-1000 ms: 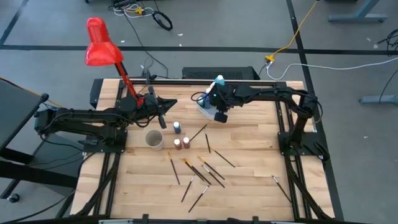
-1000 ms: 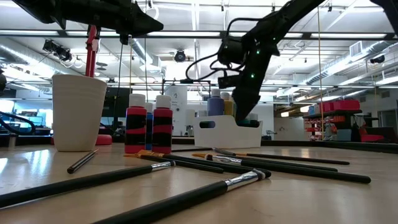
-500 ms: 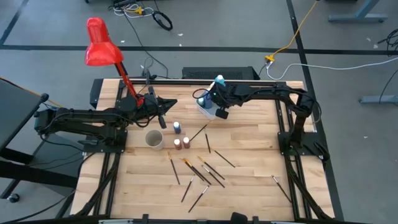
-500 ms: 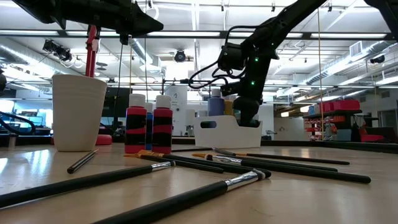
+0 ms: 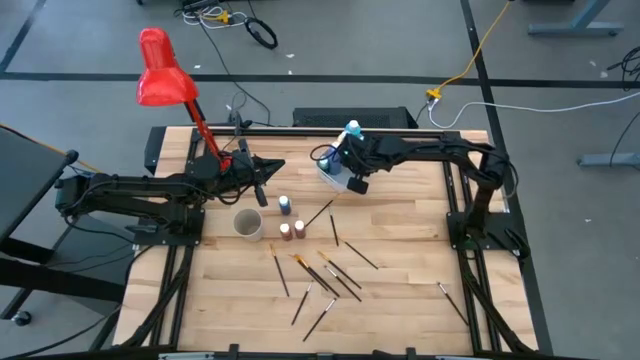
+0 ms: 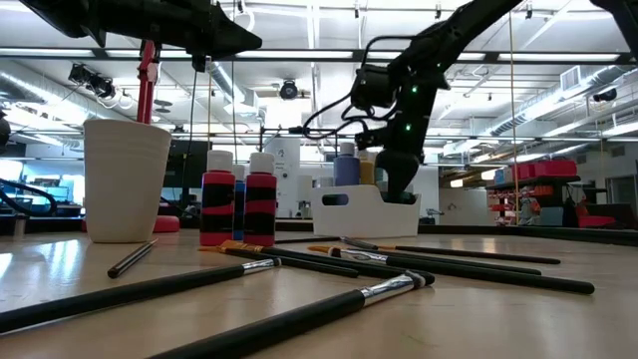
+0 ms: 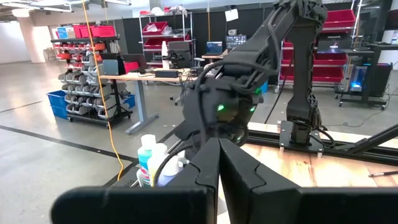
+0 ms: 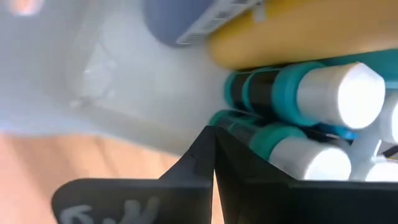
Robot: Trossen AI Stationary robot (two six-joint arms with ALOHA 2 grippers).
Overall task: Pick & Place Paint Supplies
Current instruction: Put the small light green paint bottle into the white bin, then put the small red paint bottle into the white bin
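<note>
My right gripper [image 5: 354, 183] is shut and points down into the white tray [image 6: 364, 211] at the table's far side. In the right wrist view its tips [image 8: 213, 134] sit by the tray wall [image 8: 124, 93], next to a teal white-capped bottle [image 8: 273, 140] lying in the tray with another teal bottle [image 8: 298, 93], a yellow one [image 8: 298, 31] and a blue-grey one [image 8: 180, 18]. A blue bottle [image 5: 285, 204] and two red-brown bottles [image 5: 292, 230] stand upright on the table. Several dark brushes [image 5: 325, 280] lie flat. My left gripper [image 5: 262, 195] hovers shut, left of the bottles. My right gripper comes from above with its shut fingertips [image 8: 205, 149] right beside the nearer teal bottle's body [image 8: 245, 127] and the tray wall. I cannot tell whether they touch either one. Nothing shows between the fingers.
A beige cup [image 5: 247, 224] stands left of the red-brown bottles. One brush [image 5: 320, 213] lies near the tray and another [image 5: 450, 300] by the right near corner. A red lamp [image 5: 160, 70] rises at the far left corner.
My right gripper has moved a little sideways at the tray and has turned slightly. The left arm, bottles and brushes have stayed where they were.
</note>
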